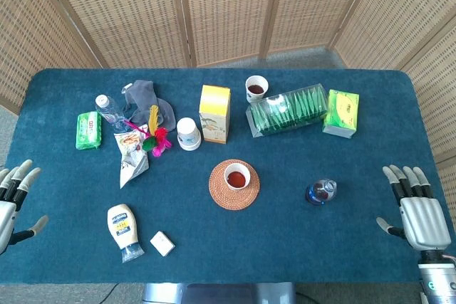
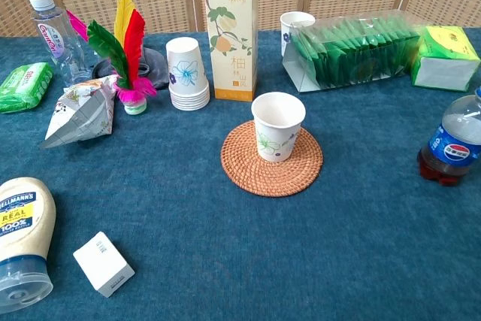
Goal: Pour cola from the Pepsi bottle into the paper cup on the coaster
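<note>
A paper cup (image 1: 237, 175) (image 2: 278, 126) stands upright on a round woven coaster (image 1: 234, 193) (image 2: 259, 171) in the middle of the blue table; dark liquid shows inside it from above. The Pepsi bottle (image 1: 321, 191) (image 2: 454, 141) stands upright to the right of the coaster, with cola low in it. My right hand (image 1: 415, 206) hovers at the table's right edge, fingers spread and empty, well right of the bottle. At the left edge my left hand (image 1: 14, 201) is also spread and empty. Neither hand appears in the chest view.
Behind the coaster stand a yellow juice carton (image 1: 214, 113) (image 2: 231, 31), a stack of paper cups (image 1: 189, 134) (image 2: 187, 74) and a second filled cup (image 1: 256, 88). A green packet tray (image 1: 288, 109) and tissue box (image 1: 341, 112) lie back right. A mayonnaise bottle (image 1: 125, 231) and small white box (image 1: 162, 243) lie front left.
</note>
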`<state>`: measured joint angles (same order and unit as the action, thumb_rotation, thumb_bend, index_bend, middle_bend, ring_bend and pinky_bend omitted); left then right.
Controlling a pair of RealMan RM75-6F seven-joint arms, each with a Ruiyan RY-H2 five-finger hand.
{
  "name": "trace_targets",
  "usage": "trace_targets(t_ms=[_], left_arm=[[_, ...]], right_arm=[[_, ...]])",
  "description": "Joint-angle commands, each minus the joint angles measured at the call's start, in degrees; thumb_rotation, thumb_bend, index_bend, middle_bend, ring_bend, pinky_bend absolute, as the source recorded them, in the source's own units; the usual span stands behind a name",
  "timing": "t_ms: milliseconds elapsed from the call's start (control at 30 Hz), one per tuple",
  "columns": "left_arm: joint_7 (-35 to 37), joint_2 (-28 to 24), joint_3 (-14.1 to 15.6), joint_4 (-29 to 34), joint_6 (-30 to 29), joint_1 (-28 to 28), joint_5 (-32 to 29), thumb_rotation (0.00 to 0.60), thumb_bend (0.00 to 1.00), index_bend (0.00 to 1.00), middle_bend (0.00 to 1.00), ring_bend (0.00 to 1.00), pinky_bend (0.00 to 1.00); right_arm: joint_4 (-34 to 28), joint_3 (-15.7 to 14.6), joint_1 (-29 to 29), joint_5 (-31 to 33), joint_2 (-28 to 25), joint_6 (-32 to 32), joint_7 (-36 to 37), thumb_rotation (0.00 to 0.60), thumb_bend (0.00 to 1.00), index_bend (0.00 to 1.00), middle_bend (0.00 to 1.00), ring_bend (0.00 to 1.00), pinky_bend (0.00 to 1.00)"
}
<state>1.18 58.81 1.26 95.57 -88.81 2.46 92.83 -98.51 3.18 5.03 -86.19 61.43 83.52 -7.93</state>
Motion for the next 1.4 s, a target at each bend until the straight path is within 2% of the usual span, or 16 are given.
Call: trace_targets(t_ms=[33,600,833,1033,1400], left_arm=[[0.0,-0.1,0.1,0.2,0.0,-0.1,0.0,0.6,0.29,0.0,0.0,0.0,0.0],[0.4,-1.3,0.3,1.2,-0.1,-0.3,0.2,0.6,0.29,0.0,0.0,0.0,0.0],[3.0,-3.4,-0.1,3.8,-0.9,-0.2,0.6,0.6,0.29,0.0,0.0,0.0,0.0],[6.1,-6.6,-0.1,7.4,-1.1,-0.3,0.5,0.6,0.29,0.0,0.0,0.0,0.0],[11.7,-8.4,-0.6,6.8,-3.0,-0.6,1.4,0.6,0.29,0.0,0.0,0.0,0.0]], right_arm=[[0.0,0.0,0.0,-0.1,0.0,0.1,0.1,0.6,0.0,0.0,0.0,0.0,0.0],[-0.1,-0.1,0.6,0.9,-0.6,-1.9,2.7,0.6,0.0,0.0,0.0,0.0,0.0],[0.8,0.1,1.9,3.7,-1.8,-6.4,9.5,0.6,0.0,0.0,0.0,0.0,0.0],[2.2,-0.1,3.7,5.0,-2.1,-11.9,18.4,0.6,0.0,0.0,0.0,0.0,0.0],[10.1,0.8,6.3,5.5,4.3,-15.9,28.4,0.6,0.0,0.0,0.0,0.0,0.0]])
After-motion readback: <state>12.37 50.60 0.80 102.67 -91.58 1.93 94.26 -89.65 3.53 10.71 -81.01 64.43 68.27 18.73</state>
